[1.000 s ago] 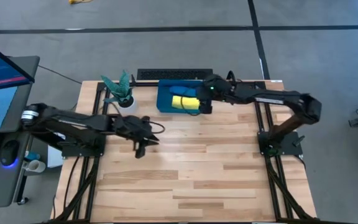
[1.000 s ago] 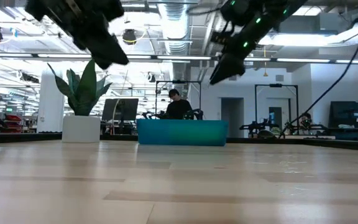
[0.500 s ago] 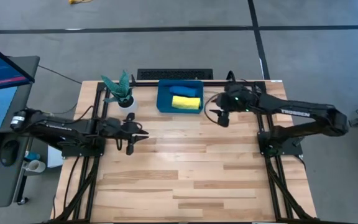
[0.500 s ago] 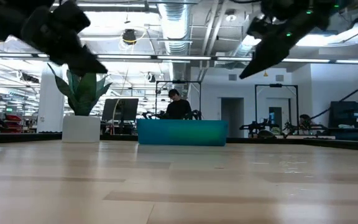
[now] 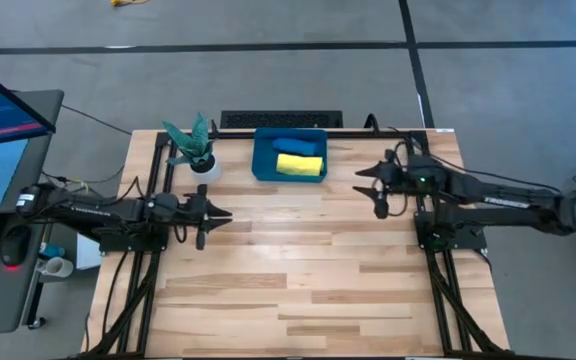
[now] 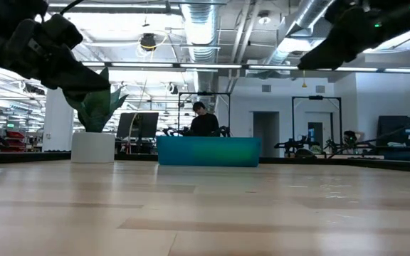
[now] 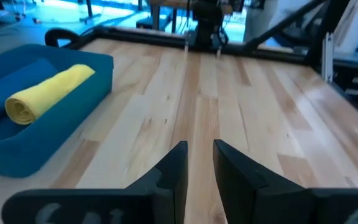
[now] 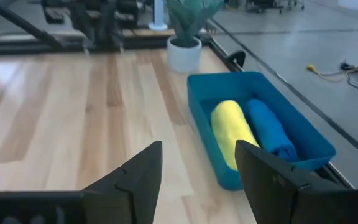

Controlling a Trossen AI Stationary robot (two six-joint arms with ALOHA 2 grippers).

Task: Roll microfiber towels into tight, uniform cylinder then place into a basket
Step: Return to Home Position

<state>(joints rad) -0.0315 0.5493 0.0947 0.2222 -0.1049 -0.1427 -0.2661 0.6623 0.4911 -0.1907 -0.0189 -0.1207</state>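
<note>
The teal-blue basket (image 5: 260,160) stands at the table's far edge, also seen in the low view (image 6: 208,151). In it lie two rolled microfiber towels side by side: the yellow one (image 5: 299,165) (image 8: 232,130) (image 7: 48,92) on the near side and the blue one (image 5: 298,147) (image 8: 271,134) behind it. My left gripper (image 5: 208,215) (image 7: 199,155) hovers over the table's left part, its fingers a narrow gap apart with nothing between them. My right gripper (image 5: 370,190) (image 8: 197,168) hovers to the right of the basket, half open and holding nothing.
A white pot with a green plant (image 5: 204,165) (image 6: 93,146) stands just left of the basket. A dark keyboard (image 5: 280,119) lies beyond the far edge. A person (image 6: 201,121) sits in the room behind. Bare wood (image 5: 298,270) spans the middle and near part.
My right gripper has drawn back from above the basket toward the table's right edge, rolling as it went. My left gripper has drawn back toward the left edge and sunk. Both towel rolls have stayed in the basket.
</note>
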